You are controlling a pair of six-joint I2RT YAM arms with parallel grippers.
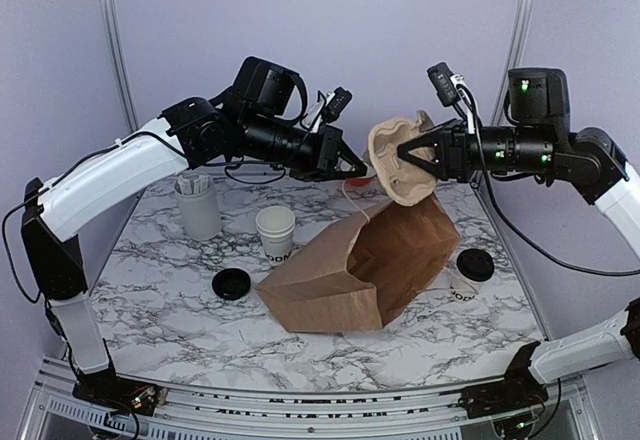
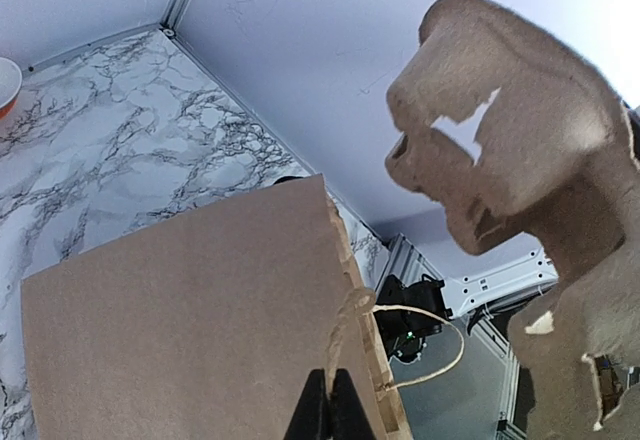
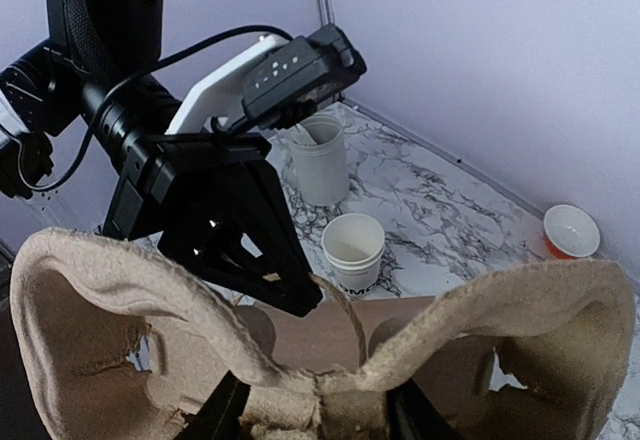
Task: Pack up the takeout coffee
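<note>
The marble worktop is carrying a brown paper bag, which is leaning with its mouth open toward the right. The bag is being held up by one twine handle, pinched in the fully closed left gripper. A moulded pulp cup carrier is being held in the air just above and behind the bag's mouth, not yet inside it. It is being clamped on its middle ridge by the right gripper, whose jaws are standing part-way apart on the pulp. The takeout coffee, a white cup with a black lid on, is standing untouched on the worktop just right of the bag.

The step in hand is judged to be the carrier going into the bag. For that, the handle is best being pulled high and taut so the mouth is gaping. The carrier is best being tipped edge-first, lowered clear of the twine loop, and released only once it is resting inside. The right arm's path should be kept away from the lidded cup.
</note>
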